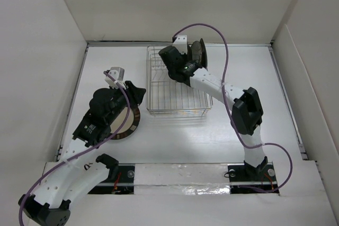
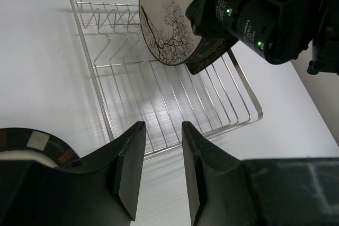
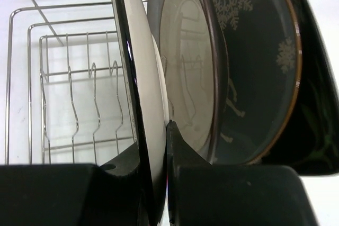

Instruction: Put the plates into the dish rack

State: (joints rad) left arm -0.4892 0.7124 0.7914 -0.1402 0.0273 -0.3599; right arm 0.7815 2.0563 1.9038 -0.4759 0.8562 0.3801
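At the rack [image 1: 169, 92], right end effector [image 3: 152, 146] clasps one plate [image 3: 146, 78] (three racked); left [image 2: 161, 130] released.

left arm [image 1: 100, 117] leans forward, left end effector [image 2: 161, 130] parted and empty. right arm [image 1: 214, 86] stretches far, right end effector [image 3: 153, 149] clamped on a plate [image 3: 148, 88] edge.

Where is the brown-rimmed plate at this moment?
In the top view the brown-rimmed plate lies on the table left of the dish rack, partly under the left arm.
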